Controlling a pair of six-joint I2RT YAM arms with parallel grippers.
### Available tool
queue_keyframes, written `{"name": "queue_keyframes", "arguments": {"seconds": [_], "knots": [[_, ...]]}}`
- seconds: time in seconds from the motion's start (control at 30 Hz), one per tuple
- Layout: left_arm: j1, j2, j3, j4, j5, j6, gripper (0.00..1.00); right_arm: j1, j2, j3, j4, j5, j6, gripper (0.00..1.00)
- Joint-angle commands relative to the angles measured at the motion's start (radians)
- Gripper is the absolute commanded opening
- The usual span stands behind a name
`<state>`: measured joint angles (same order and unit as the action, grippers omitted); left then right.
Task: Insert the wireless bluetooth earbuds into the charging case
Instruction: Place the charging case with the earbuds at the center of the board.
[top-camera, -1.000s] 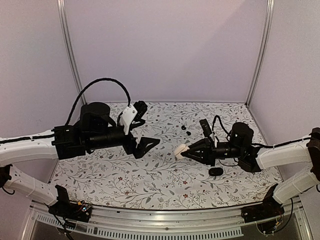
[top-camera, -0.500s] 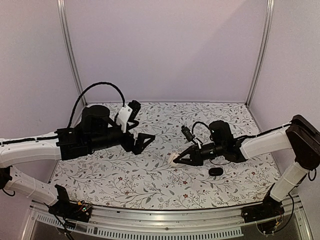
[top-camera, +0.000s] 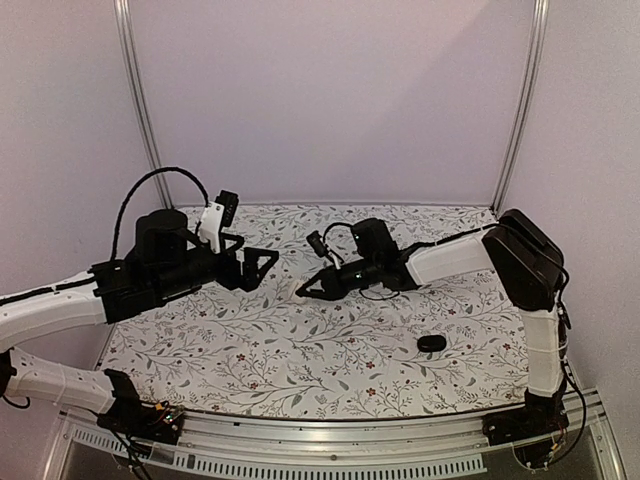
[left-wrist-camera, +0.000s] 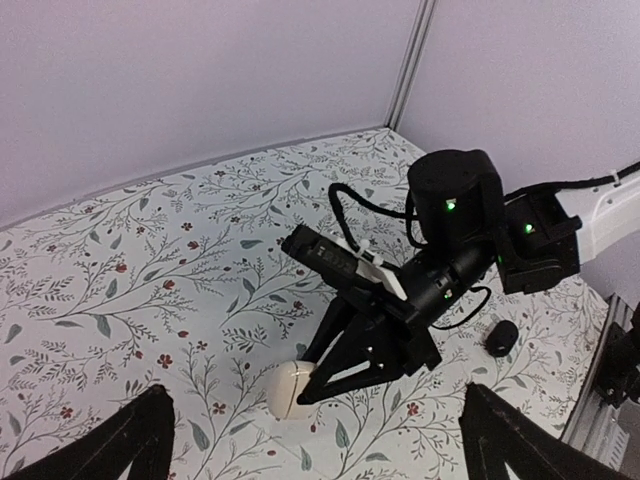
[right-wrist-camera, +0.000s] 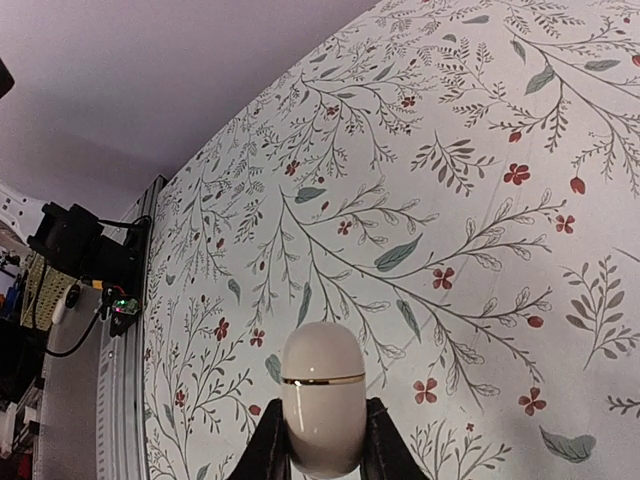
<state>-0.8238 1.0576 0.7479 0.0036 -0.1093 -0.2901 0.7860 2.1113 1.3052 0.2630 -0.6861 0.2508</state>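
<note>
The cream charging case is gripped between the right gripper's fingers, close to the floral table. The left gripper is held wide open.

We see the left arm, at the lower left of the overhead frame, built of smooth white shell links joined by chunky black cylindrical motor housings. A braided black cable arcs above it. The right arm has the same white-and-black scheme. In the left wrist view, small green lights glow on its black joints, and black triangular fingers fill the bottom corners.
</note>
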Motion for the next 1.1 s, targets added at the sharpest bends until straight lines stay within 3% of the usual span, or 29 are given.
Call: {"name": "queue_keyframes", "arguments": {"seconds": [0.0, 0.17, 0.43, 0.53, 0.73, 0.83, 0.97, 1.07], "knots": [[0.016, -0.031, -0.03, 0.013, -0.002, -0.027, 1.0, 0.011, 0.118, 0.137, -0.056, -0.001, 0.037, 0.0], [0.021, -0.055, -0.043, -0.001, -0.004, -0.03, 1.0, 0.015, 0.221, 0.257, -0.109, -0.001, 0.042, 0.03], [0.029, -0.078, -0.056, -0.001, 0.0, -0.032, 1.0, 0.016, 0.273, 0.311, -0.148, 0.001, 0.04, 0.1], [0.031, -0.076, -0.052, -0.038, 0.003, -0.032, 1.0, 0.015, 0.278, 0.319, -0.165, 0.004, 0.027, 0.21], [0.036, -0.074, -0.046, -0.04, 0.004, -0.03, 1.0, 0.008, 0.25, 0.301, -0.205, 0.033, -0.016, 0.52], [0.037, -0.065, -0.037, -0.042, 0.006, -0.022, 1.0, -0.012, 0.197, 0.254, -0.195, 0.025, -0.03, 0.6], [0.041, -0.048, -0.027, -0.038, 0.017, -0.007, 1.0, -0.045, 0.054, 0.111, -0.155, 0.066, -0.042, 0.75], [0.041, -0.029, -0.019, -0.035, 0.035, 0.008, 1.0, -0.065, -0.092, -0.022, -0.156, 0.112, -0.056, 0.78]]}}
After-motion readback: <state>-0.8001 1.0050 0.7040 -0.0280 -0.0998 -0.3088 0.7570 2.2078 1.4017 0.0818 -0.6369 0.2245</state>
